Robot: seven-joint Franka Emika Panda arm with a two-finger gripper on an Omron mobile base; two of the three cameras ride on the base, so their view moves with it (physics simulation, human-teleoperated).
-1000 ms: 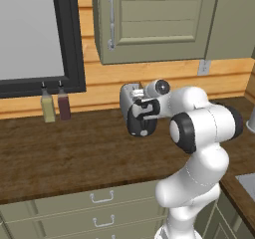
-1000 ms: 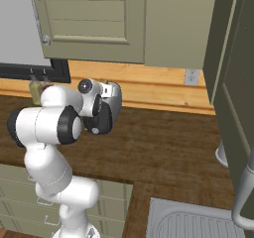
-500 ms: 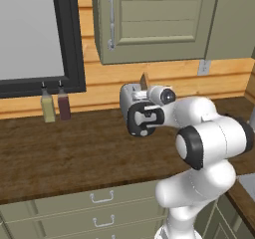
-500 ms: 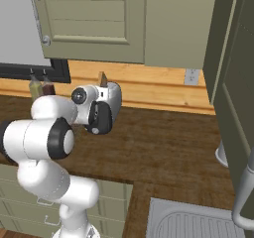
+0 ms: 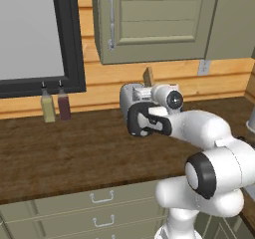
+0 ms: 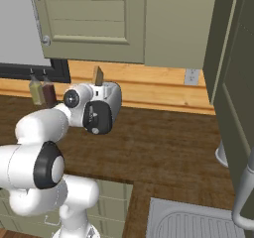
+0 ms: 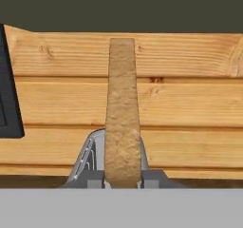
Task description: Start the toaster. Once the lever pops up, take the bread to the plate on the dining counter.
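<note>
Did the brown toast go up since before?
Yes. The square tan slice of toast now sticks up above the silver-grey toaster, held by the tool.

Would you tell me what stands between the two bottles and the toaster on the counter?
Nothing: bare wood separates the bottles from the toaster, seen in the left base view.

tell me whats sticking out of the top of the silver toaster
One tan slice of bread with a brown crust stands upright above the rounded silver-grey toaster, pinched by the shut hand. Its lower edge and the slots are covered.

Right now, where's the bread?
The bread stands upright above the toaster near the wood wall, right of the two bottles in the left base view, pinched by the gripper.
</note>
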